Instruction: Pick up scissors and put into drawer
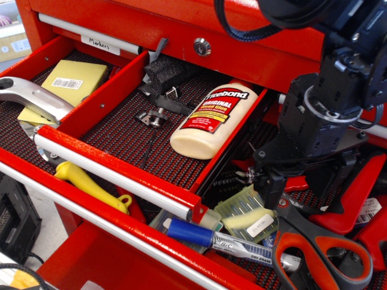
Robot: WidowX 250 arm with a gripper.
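The scissors [314,234] lie in the lower open drawer at the front right. Their dark grey handles lined orange-red point to the bottom right corner. My black gripper [299,188] hangs right above the blades and hides most of them. Its two fingers stand apart, one on each side of the blades near the pivot, and hold nothing. One fingertip [269,188] is left of the blades. The upper open drawer [115,160] with its red front rail is to the left.
A glue bottle [211,118] lies in the upper drawer, with black clips [163,75] behind it and a yellow box [72,81] in the left compartment. Near the scissors are red-handled pliers [357,199], a drill bit case [245,214], a blue marker [202,237] and a yellow-handled tool [91,184].
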